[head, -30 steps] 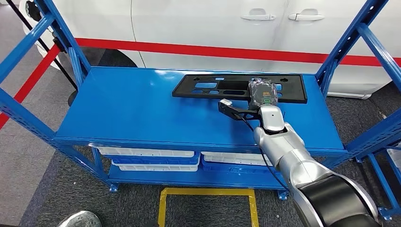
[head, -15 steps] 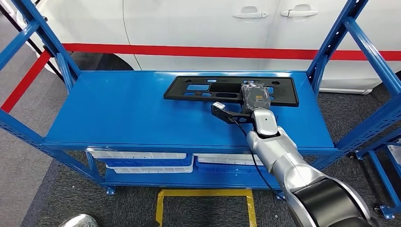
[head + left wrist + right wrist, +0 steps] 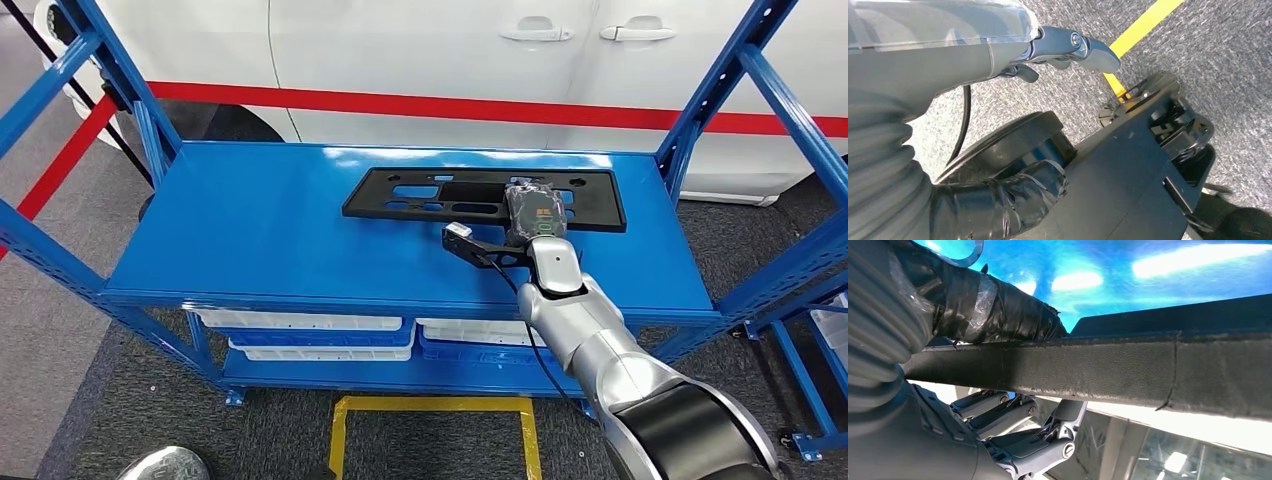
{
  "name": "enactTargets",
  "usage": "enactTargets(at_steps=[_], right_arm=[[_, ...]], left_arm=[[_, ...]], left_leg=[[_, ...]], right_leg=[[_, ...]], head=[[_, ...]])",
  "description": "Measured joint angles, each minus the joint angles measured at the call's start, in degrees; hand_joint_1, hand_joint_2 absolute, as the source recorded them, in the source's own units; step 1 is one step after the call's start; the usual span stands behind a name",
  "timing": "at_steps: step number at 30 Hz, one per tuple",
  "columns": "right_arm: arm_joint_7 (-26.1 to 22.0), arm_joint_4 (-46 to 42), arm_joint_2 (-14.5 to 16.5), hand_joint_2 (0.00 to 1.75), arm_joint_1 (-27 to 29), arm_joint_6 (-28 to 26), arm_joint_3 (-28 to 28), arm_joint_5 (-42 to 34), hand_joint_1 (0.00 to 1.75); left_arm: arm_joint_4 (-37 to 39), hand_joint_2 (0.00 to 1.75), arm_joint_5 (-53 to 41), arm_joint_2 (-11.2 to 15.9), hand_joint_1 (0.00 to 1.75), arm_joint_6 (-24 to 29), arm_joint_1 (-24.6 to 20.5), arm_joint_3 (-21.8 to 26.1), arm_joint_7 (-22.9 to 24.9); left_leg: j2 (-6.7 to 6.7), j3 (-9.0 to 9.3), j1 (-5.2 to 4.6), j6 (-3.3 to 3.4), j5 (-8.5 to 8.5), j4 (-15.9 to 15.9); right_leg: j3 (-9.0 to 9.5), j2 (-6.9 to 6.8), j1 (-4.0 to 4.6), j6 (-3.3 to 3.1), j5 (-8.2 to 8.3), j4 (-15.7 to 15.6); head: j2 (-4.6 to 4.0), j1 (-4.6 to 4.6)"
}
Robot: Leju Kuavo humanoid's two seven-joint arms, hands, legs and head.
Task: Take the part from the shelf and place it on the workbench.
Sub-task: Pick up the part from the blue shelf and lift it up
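Observation:
The part (image 3: pixel 420 195) is a long, flat black plate with cut-outs, lying toward the back right of the blue shelf top (image 3: pixel 280 230). My right hand (image 3: pixel 533 210) sits over the plate's right half, near its front edge. In the right wrist view the plate's edge (image 3: pixel 1148 370) runs between the tape-wrapped thumb (image 3: pixel 998 310) and the fingers (image 3: pixel 1023 440) on its other face, so the hand grips it. My left hand (image 3: pixel 1063 45) hangs above the carpet with its fingers stretched out and holds nothing.
Blue uprights (image 3: pixel 720 90) stand at both ends of the shelf, and a white car (image 3: pixel 430 50) is close behind it, with a red barrier belt in front of the car. White bins (image 3: pixel 310 335) fill the lower level. A yellow tape rectangle (image 3: pixel 435 405) marks the floor in front.
The view has shifted slightly. The plate now lies a little farther from the shelf's back edge, drawn toward me with my right hand on it.

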Motion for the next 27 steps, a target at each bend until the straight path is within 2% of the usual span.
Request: enactTargets(at_steps=[2, 3, 6, 7, 8, 10, 12, 13, 14, 15, 17, 19, 22, 23, 24, 26, 27], right_arm=[[0.0, 0.0, 0.0, 1.75, -0.2, 0.0, 0.0, 0.0, 1.75], [0.0, 0.0, 0.0, 1.75, -0.2, 0.0, 0.0, 0.0, 1.75], [0.0, 0.0, 0.0, 1.75, -0.2, 0.0, 0.0, 0.0, 1.75], [0.0, 0.0, 0.0, 1.75, -0.2, 0.0, 0.0, 0.0, 1.75], [0.0, 0.0, 0.1, 1.75, -0.3, 0.0, 0.0, -0.1, 1.75], [0.0, 0.0, 0.1, 1.75, -0.3, 0.0, 0.0, -0.1, 1.75], [0.0, 0.0, 0.1, 1.75, -0.2, 0.0, 0.0, -0.1, 1.75], [0.0, 0.0, 0.1, 1.75, -0.1, 0.0, 0.0, -0.1, 1.75], [0.0, 0.0, 0.1, 1.75, 0.0, 0.0, 0.0, -0.1, 1.75], [0.0, 0.0, 0.1, 1.75, 0.0, 0.0, 0.0, -0.1, 1.75], [0.0, 0.0, 0.1, 1.75, -0.1, 0.0, 0.0, -0.1, 1.75], [0.0, 0.0, 0.1, 1.75, -0.1, 0.0, 0.0, -0.1, 1.75], [-0.2, 0.0, 0.1, 1.75, -0.1, 0.0, 0.0, -0.2, 1.75], [-0.2, 0.0, 0.1, 1.75, -0.1, 0.0, 0.0, -0.2, 1.75], [-0.2, 0.0, 0.1, 1.75, -0.1, 0.0, 0.0, -0.2, 1.75], [-0.2, 0.0, 0.0, 1.75, -0.1, 0.0, 0.0, -0.3, 1.75], [-0.2, 0.0, 0.0, 1.75, 0.1, 0.0, 0.0, -0.3, 1.75]], left_arm=[[0.0, 1.75, 0.0, 0.0, 0.0, 0.0, 0.0, 0.0, -0.1], [0.0, 1.75, 0.0, 0.0, 0.0, 0.0, -0.1, 0.0, -0.2], [0.0, 1.75, 0.0, 0.0, 0.0, 0.1, 0.0, 0.0, -0.3], [0.0, 1.75, 0.0, 0.0, 0.0, 0.1, 0.0, 0.0, -0.3], [0.0, 1.75, 0.0, 0.0, 0.0, 0.1, 0.1, 0.0, -0.3], [0.0, 1.75, 0.0, 0.0, 0.0, 0.1, 0.1, 0.0, -0.3], [0.0, 1.75, 0.0, 0.0, 0.0, 0.1, 0.0, 0.0, -0.3], [0.0, 1.75, 0.0, 0.0, 0.0, 0.1, 0.0, 0.0, -0.3], [0.0, 1.75, 0.0, 0.0, 0.0, 0.1, 0.0, 0.0, -0.3], [0.0, 1.75, 0.0, 0.0, 0.0, 0.1, 0.0, 0.0, -0.3], [0.0, 1.75, 0.0, 0.1, 0.0, 0.1, -0.1, 0.0, -0.3], [-0.1, 1.75, 0.0, 0.2, 0.0, 0.2, -0.1, 0.0, -0.3], [-0.1, 1.75, -0.1, 0.2, 0.0, 0.2, -0.1, 0.0, -0.4], [-0.1, 1.75, -0.1, 0.2, 0.0, 0.3, -0.1, 0.0, -0.5], [-0.1, 1.75, -0.1, 0.2, 0.0, 0.3, -0.1, 0.0, -0.6], [-0.1, 1.75, -0.1, 0.2, 0.0, 0.3, -0.1, 0.0, -0.8], [-0.1, 1.75, -0.1, 0.2, 0.0, 0.3, -0.1, 0.0, -0.8]], left_leg=[[-0.05, -0.7, 0.0, -0.49, 0.07, 0.7], [-0.1, -0.92, -0.06, -0.85, 0.19, 1.0], [-0.25, -1.37, -0.09, -2.04, 0.9, 1.1], [-0.24, -1.73, 0.0, -2.38, 0.38, 1.5], [-0.21, -2.26, 0.08, -2.66, -0.81, 2.7], [-0.13, -4.4, 0.21, -3.16, -5.55, 8.7], [-0.12, -6.41, 0.24, -3.43, -9.53, 16.1], [-0.12, -6.3, 0.22, -3.37, -10.0, 17.6], [-0.12, -5.09, 0.17, -3.16, -9.5, 17.0], [-0.13, -3.0, 0.08, -2.82, -8.33, 14.4], [-0.12, 2.66, -0.26, -1.72, -6.47, 5.8], [-0.09, 5.63, -0.71, -1.02, -5.71, 0.8], [0.02, 5.65, -0.81, -0.48, -4.5, -0.8], [0.13, 5.61, -0.61, -0.14, -3.89, -1.4], [0.24, 5.49, -0.4, 0.12, -3.26, -2.0], [0.34, 4.82, -0.26, 0.4, -2.5, -2.2], [0.34, 4.39, -0.26, 0.34, -2.3, -2.0]], right_leg=[[3.82, 0.06, 0.0, -0.08, 2.1, -6.7], [4.74, 0.15, 0.1, -0.26, 2.49, -8.6], [4.3, 0.28, 0.35, -1.35, 3.09, -9.3], [4.03, 0.2, 0.31, -1.92, 3.47, -9.4], [3.77, 0.1, 0.23, -2.46, 3.91, -9.6], [2.97, -0.05, 0.23, -3.2, 4.78, -9.8], [1.97, -0.11, 0.48, -3.36, 5.53, -9.8], [1.47, -0.13, 0.63, -3.38, 5.87, -9.7], [1.02, -0.13, 0.79, -3.38, 6.19, -9.7], [0.66, -0.11, 0.94, -3.38, 6.47, -9.6], [0.21, -0.12, 1.16, -3.24, 7.0, -9.6], [0.05, -0.18, 1.08, -2.72, 7.61, -9.8], [-0.08, -0.18, 0.92, -1.64, 8.39, -10.4], [-0.47, -0.14, 0.95, -1.36, 7.69, -9.7], [-1.19, -0.1, 0.94, -1.11, 6.31, -8.1], [-3.75, -0.05, 0.68, -0.69, 1.94, -1.4], [-4.94, -0.06, 0.51, -0.46, 0.31, 2.0]], head=[[0.0, -0.02], [0.0, -0.03], [0.0, -0.04], [0.0, -0.06], [0.0, -0.07], [0.0, -0.13], [0.0, -0.14], [0.0, -0.14], [0.0, -0.15], [0.0, -0.15], [0.0, -0.13], [0.0, -0.12], [0.0, -0.11], [0.0, -0.09], [0.0, -0.08], [0.0, -0.06], [0.0, -0.07]])
